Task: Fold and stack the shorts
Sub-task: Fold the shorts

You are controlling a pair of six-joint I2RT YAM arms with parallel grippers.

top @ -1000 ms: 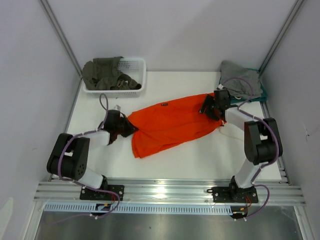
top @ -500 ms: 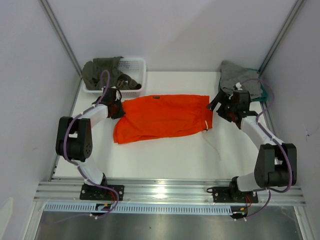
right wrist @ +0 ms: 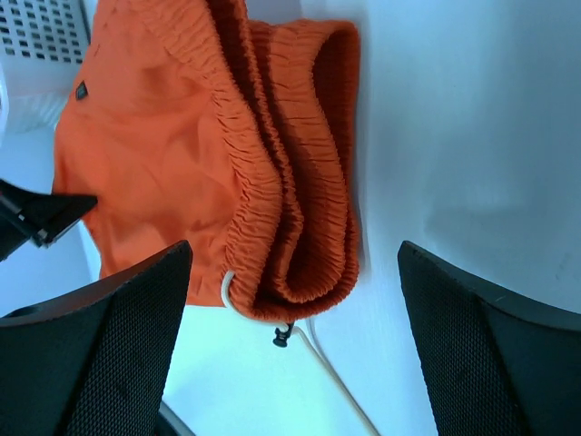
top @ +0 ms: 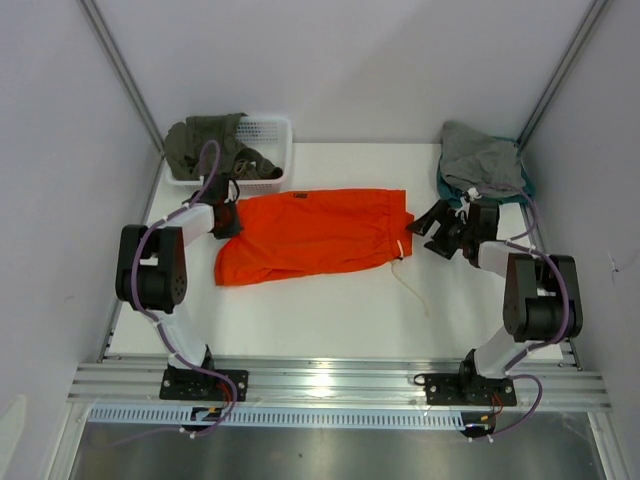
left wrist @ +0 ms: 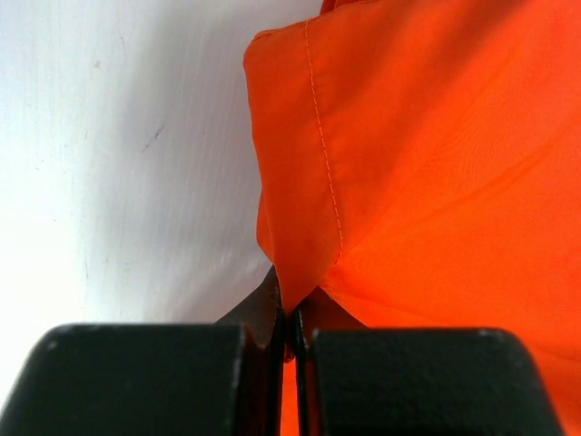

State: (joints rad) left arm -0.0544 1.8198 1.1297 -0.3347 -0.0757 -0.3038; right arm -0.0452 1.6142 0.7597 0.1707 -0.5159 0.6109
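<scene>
We see the orange shorts (top: 310, 235) spread flat across the middle of the white table (top: 330, 320). The leg hems lie to the left and the gathered elastic waistband to the right. In the right wrist view the waistband lies doubled, two ruffled layers side by side. The white drawstring (top: 412, 290) trails off its near corner onto the bare table toward the arm bases. A small dark tag (right wrist: 82, 90) sits on the fabric near the far edge.

The left gripper (left wrist: 290, 331) has its fingers pressed together on a stitched corner of the shorts at the far left, and a thin fold of orange fabric is pinched between them. The right gripper (top: 445, 232) is spread wide and grips nothing. It sits low over the table just right of the waistband, apart from the cloth.

At the far left corner a white basket (top: 268, 135) holds an olive-green garment (top: 205, 140). At the far right a grey garment (top: 480, 160) lies on a teal garment (top: 527, 186).
</scene>
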